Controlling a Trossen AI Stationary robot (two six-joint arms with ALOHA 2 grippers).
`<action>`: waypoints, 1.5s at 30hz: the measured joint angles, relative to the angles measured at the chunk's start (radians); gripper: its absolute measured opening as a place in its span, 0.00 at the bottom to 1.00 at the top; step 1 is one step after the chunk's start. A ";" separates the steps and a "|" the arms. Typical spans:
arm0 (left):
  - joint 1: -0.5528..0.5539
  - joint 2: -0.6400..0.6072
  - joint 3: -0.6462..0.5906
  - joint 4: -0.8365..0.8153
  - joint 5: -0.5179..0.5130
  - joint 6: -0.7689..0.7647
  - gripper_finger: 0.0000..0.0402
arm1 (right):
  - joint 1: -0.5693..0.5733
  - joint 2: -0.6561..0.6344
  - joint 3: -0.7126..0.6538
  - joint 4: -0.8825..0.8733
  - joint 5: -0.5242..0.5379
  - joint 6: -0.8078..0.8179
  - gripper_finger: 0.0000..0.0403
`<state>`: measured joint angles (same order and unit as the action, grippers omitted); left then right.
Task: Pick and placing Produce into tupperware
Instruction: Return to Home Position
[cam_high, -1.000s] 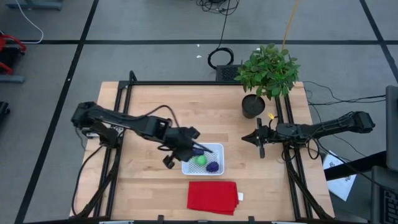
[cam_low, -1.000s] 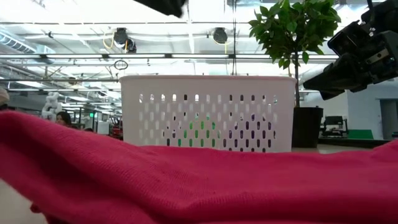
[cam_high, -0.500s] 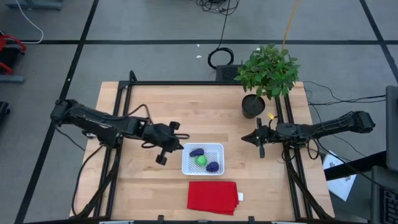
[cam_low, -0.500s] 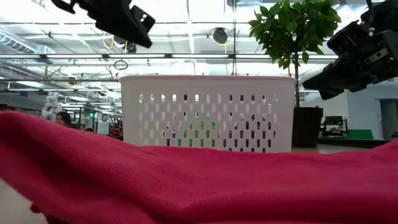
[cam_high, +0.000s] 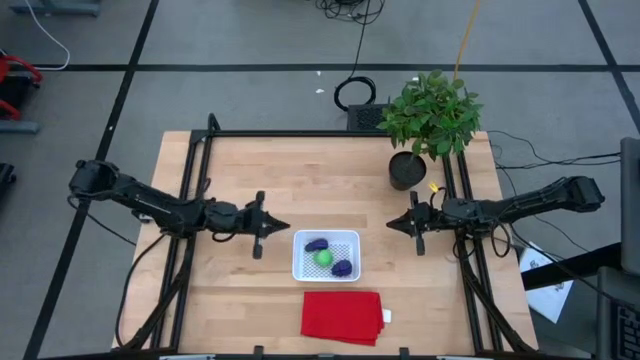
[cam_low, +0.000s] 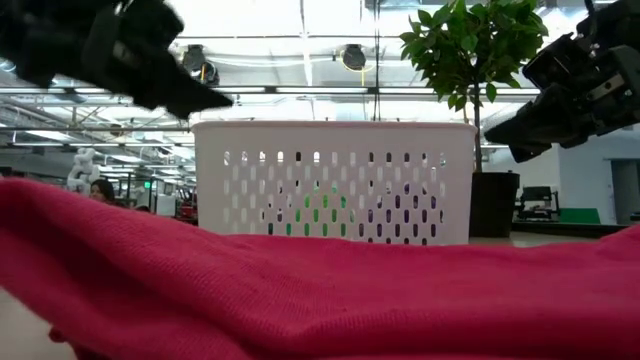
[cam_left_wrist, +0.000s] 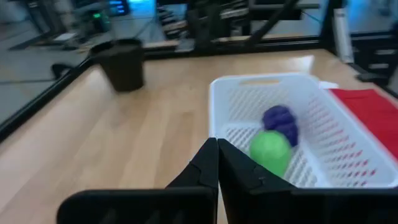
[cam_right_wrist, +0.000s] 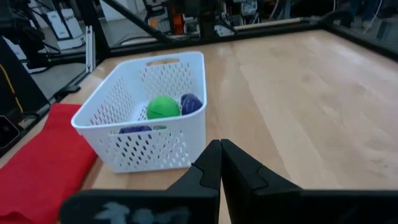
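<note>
The white tupperware (cam_high: 326, 255) stands on the table's middle, near the front. Inside it lie two dark purple lumps (cam_high: 317, 244) (cam_high: 343, 268) and the green ball (cam_high: 323, 257). The ball (cam_left_wrist: 270, 149) and one purple lump (cam_left_wrist: 281, 121) also show in the left wrist view. My left gripper (cam_high: 275, 226) is shut and level, just left of the container and pointing at it. My right gripper (cam_high: 392, 224) is shut, hovering right of the container and pointing toward it. Neither holds anything.
A flat red cloth (cam_high: 342, 316) lies at the near edge, just in front of the container. A potted plant (cam_high: 430, 115) with a dark pot (cam_high: 406, 170) stands at the far right, close behind my right gripper. Bare wood lies to the far left.
My left gripper has drawn back from over the container's left edge toward the table's left and now sits level beside it. All three produce pieces lie in the container. My right arm has kept still.
</note>
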<state>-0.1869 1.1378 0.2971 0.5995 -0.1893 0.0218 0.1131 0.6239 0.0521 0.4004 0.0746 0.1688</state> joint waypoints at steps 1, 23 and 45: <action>-0.002 0.000 -0.037 0.045 -0.018 -0.016 0.01 | 0.000 0.014 0.000 0.006 -0.001 0.004 0.00; -0.106 0.302 -0.151 0.337 -0.142 -0.121 0.00 | 0.019 0.484 0.037 0.390 -0.103 -0.015 0.00; -0.120 0.375 -0.101 0.321 -0.147 -0.062 0.00 | 0.023 0.739 0.132 0.533 -0.106 -0.058 0.00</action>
<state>-0.3071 1.5124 0.1963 0.9209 -0.3362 -0.0403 0.1356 1.3630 0.1844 0.9330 -0.0315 0.1108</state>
